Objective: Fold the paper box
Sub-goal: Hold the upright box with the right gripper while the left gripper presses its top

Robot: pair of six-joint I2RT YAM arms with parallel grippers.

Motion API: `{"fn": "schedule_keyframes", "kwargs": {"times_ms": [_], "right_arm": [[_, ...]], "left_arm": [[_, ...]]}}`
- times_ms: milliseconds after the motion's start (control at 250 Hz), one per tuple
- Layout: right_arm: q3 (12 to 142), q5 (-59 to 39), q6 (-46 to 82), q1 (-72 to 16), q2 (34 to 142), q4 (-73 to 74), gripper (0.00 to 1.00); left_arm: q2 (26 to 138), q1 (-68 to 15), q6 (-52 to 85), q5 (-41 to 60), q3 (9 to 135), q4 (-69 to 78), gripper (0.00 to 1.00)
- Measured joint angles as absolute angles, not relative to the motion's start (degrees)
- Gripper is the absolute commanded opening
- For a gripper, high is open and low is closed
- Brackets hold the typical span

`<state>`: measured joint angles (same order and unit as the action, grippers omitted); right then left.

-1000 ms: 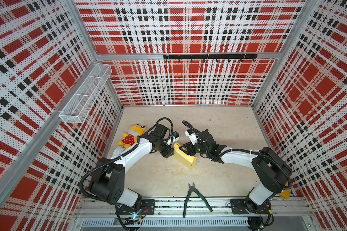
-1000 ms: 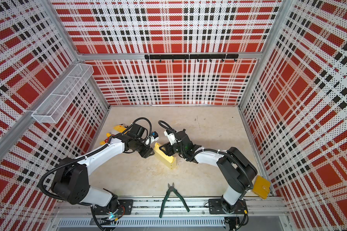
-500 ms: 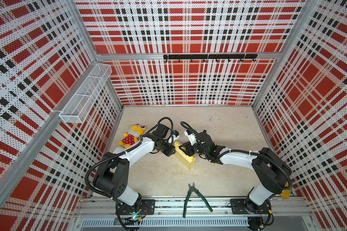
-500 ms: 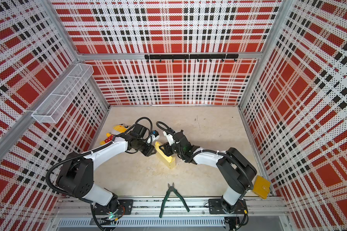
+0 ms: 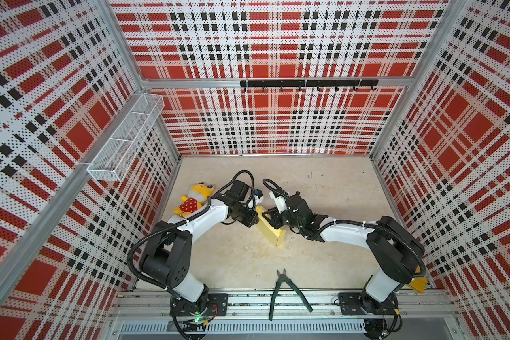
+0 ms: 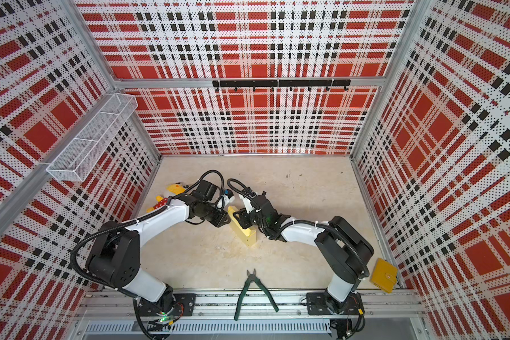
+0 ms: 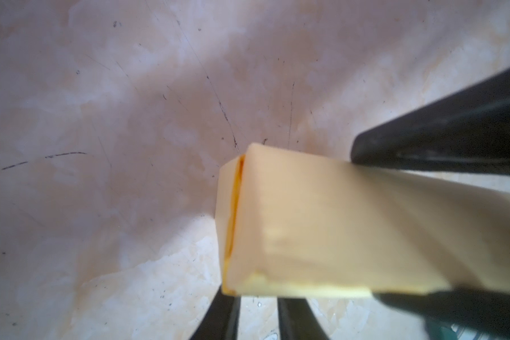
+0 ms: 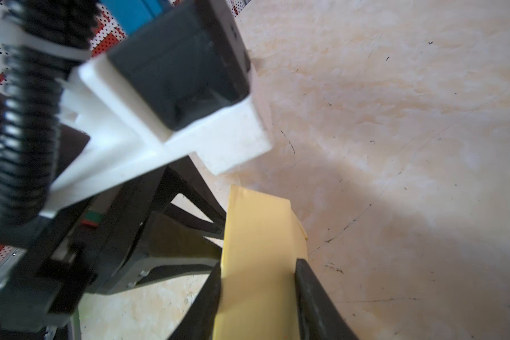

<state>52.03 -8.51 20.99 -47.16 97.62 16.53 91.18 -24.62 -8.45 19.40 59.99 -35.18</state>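
Observation:
The paper box (image 5: 273, 232) is a pale yellow closed cardboard block standing on edge mid-floor, also seen in the other top view (image 6: 246, 232). My right gripper (image 8: 258, 265) is shut on the paper box (image 8: 256, 235), one black finger on each long face. In the left wrist view those fingers (image 7: 442, 141) clamp the paper box (image 7: 321, 223), whose end flap shows a narrow seam. My left gripper (image 7: 258, 306) sits at the box's far end (image 5: 252, 219) with its jaws narrowly apart. Bare floor shows between them and nothing is held.
A yellow plush toy (image 5: 193, 200) lies by the left wall behind my left arm. Green-handled pliers (image 5: 286, 290) lie at the front edge. A mustard wallet (image 6: 383, 275) sits in the front right corner. A wire basket (image 5: 124, 141) hangs on the left wall, and a hook rail (image 5: 306, 84) on the back wall.
My left gripper's jaws have drawn much closer together beside the box's end. The right gripper has kept its hold, and the box has barely shifted.

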Motion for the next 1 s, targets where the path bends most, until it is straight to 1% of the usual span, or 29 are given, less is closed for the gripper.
{"fn": "schedule_keyframes", "kwargs": {"times_ms": [160,324,520,752,880,1000], "right_arm": [[52.7,-6.4,20.9,-47.6,97.8,15.6,0.38],[54.9,-3.8,20.1,-48.4,98.7,13.2,0.38],[55.8,-1.5,19.6,-49.2,99.0,11.8,0.38],[55.9,-0.4,19.7,-49.2,99.1,11.3,0.38],[56.1,-0.1,19.8,-49.2,99.4,11.3,0.38],[56.2,-0.1,20.0,-49.3,99.5,11.4,0.38]], "left_arm": [[92.1,-24.6,-7.7,19.7,60.7,-35.2,0.24],[92.9,-24.6,-6.8,19.9,61.5,-35.3,0.2],[93.3,-24.3,-4.9,21.1,61.9,-35.7,0.22],[93.1,-22.5,-1.4,24.8,62.1,-35.6,0.32],[91.6,-21.3,0.9,26.9,62.1,-35.6,0.35],[89.8,-19.4,4.9,29.8,62.2,-34.4,0.46]]}}
